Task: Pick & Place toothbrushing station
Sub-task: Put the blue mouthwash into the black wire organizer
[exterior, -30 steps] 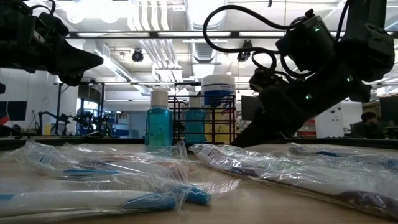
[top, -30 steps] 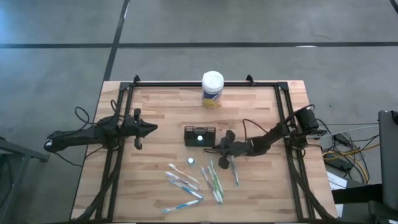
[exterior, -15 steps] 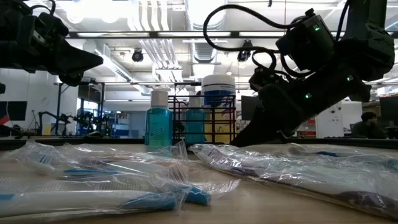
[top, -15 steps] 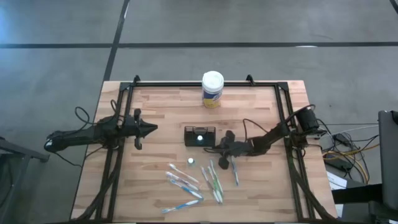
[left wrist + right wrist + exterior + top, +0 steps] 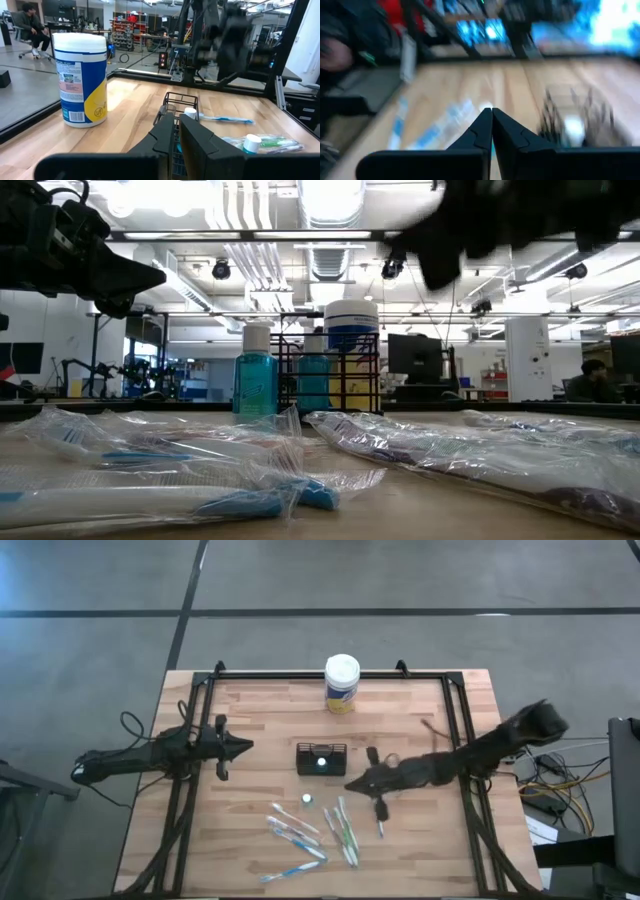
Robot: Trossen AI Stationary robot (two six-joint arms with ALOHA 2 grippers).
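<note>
At mid-surface the toothbrushing station stands upright, a white-capped bottle inside it. Right gripper just off its right side, fingers closed on nothing, above bagged toothbrushes lying toward the near edge. Left gripper waits left of the station, fingers nearly closed, empty. White-lidded canister at the far edge.

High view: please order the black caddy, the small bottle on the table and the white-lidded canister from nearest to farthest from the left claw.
From the left claw:
1. Black caddy, table centre.
2. Small bottle, standing in front of the caddy.
3. White-lidded canister, at the far edge.
</note>
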